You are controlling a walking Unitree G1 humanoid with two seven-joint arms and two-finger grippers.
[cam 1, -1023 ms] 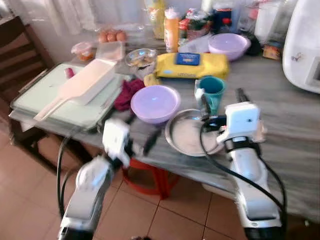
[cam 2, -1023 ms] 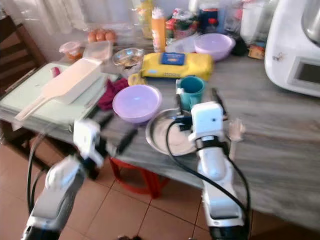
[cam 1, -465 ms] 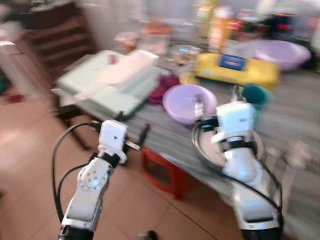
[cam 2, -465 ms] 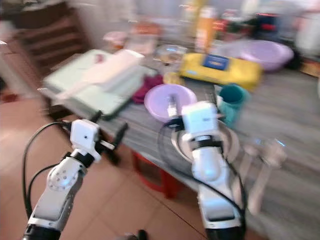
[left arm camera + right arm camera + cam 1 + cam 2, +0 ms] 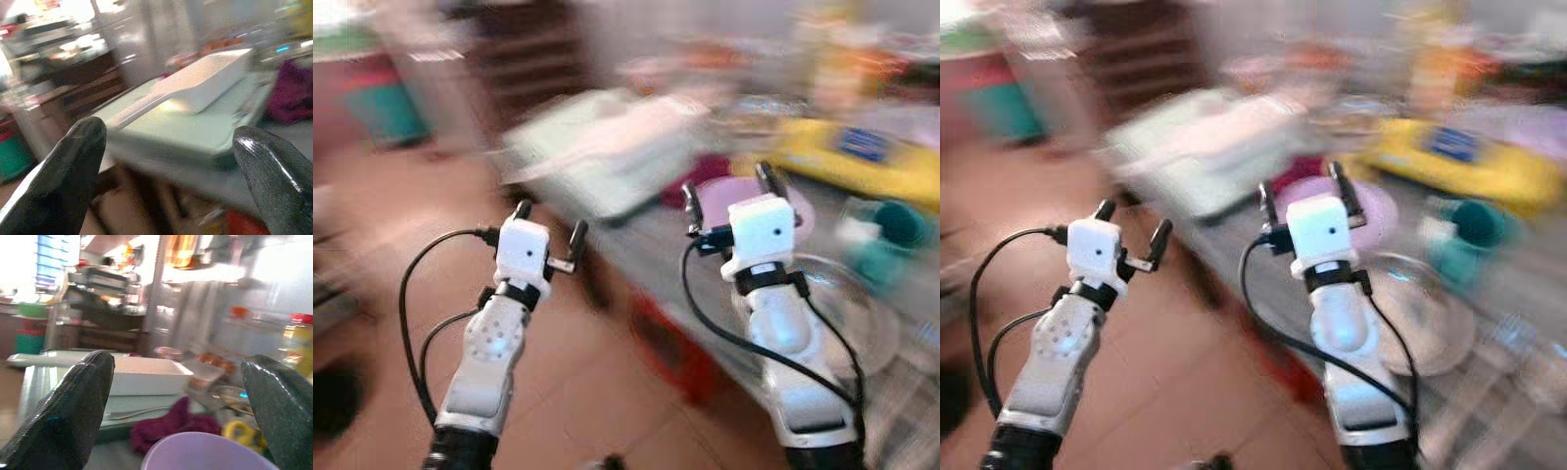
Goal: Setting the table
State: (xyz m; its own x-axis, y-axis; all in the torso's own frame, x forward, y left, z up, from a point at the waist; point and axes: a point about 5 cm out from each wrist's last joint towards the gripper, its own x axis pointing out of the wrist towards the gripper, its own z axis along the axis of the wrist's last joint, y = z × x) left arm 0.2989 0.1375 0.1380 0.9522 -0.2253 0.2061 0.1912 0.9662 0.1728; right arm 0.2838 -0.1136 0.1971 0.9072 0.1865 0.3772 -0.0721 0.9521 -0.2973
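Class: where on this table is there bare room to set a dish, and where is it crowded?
Bare grey tabletop runs along the near edge, between the green tray and the metal plate, before the purple bowl. The back, around the yellow pack, is crowded.

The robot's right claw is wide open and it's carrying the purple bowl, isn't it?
Not quite. The right claw is wide open, but it carries nothing: the right wrist view shows bare space between its black fingers, with the round purple plastic bowl sitting beyond them on the table.
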